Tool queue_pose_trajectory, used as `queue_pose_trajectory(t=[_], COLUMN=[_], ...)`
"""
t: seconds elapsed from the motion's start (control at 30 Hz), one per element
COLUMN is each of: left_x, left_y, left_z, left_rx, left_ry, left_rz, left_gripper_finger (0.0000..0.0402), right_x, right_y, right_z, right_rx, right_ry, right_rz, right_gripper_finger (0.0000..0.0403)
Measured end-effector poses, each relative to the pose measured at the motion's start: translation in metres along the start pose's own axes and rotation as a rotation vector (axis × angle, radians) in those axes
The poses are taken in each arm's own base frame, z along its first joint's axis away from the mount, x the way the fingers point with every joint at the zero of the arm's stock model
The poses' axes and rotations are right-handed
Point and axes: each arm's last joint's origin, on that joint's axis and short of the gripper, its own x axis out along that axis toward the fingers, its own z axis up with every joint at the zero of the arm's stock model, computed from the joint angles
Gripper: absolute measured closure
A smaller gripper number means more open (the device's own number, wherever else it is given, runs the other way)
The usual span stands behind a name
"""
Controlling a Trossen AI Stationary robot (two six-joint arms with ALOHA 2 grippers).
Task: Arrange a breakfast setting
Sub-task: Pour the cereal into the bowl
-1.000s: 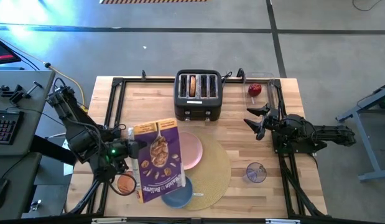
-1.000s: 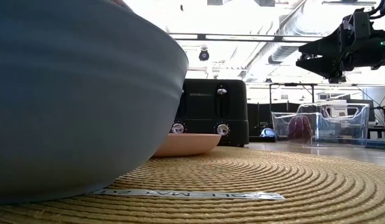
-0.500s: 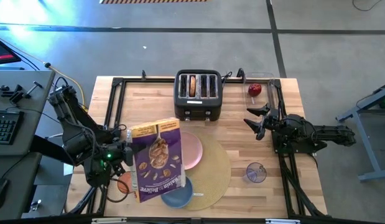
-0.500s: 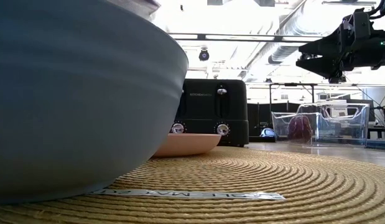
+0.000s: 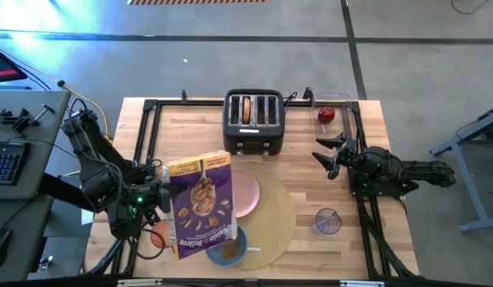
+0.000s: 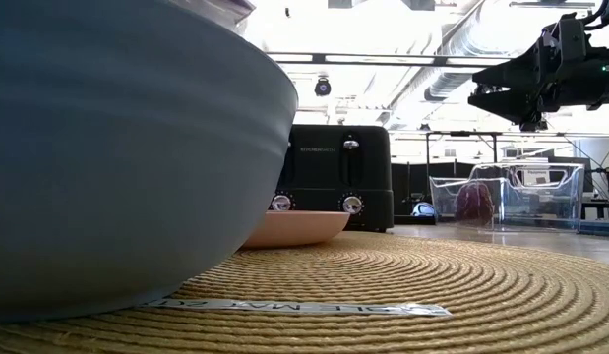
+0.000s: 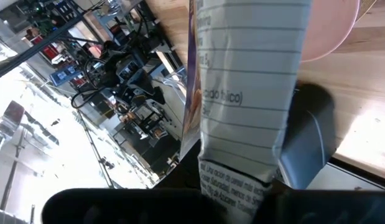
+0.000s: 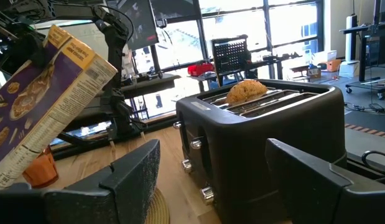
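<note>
High view: left pincer (image 5: 160, 196) pinching tilted cereal box (image 5: 200, 205) over blue bowl (image 5: 228, 251); right pincer (image 5: 329, 155) spread, idle near toaster (image 5: 253, 119); best poured slowly, mouth centred above bowl.

A light wooden table (image 5: 198, 135) stands on a grey concrete floor (image 5: 230, 56) crossed by dark lines. Beyond it, large windows (image 8: 242, 25) let daylight in, and white ducts (image 6: 452, 69) run along the bright ceiling

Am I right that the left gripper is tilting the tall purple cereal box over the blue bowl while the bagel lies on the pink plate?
Not quite: the bagel stands in a slot of the black four-slot toaster, as the high view shows. The left gripper does hold the tall purple cereal box tilted over the blue bowl, beside the pink plate.
</note>
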Motion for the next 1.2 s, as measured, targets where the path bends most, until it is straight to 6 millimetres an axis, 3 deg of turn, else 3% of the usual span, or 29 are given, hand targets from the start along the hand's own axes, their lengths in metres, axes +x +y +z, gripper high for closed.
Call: queue_pose_trajectory(t=[1.2], left_x=[0.0], left_y=[0.0041], left_z=[0.0017], left_rx=[0.016], left_ry=[-0.016], left_rz=[0.023], left_gripper_finger=[0.0397], right_x=[0.0], right_y=[0.0], right_z=[0.0], right_rx=[0.0], right_ry=[0.0], right_rz=[0.0], right_gripper_finger=[0.0119])
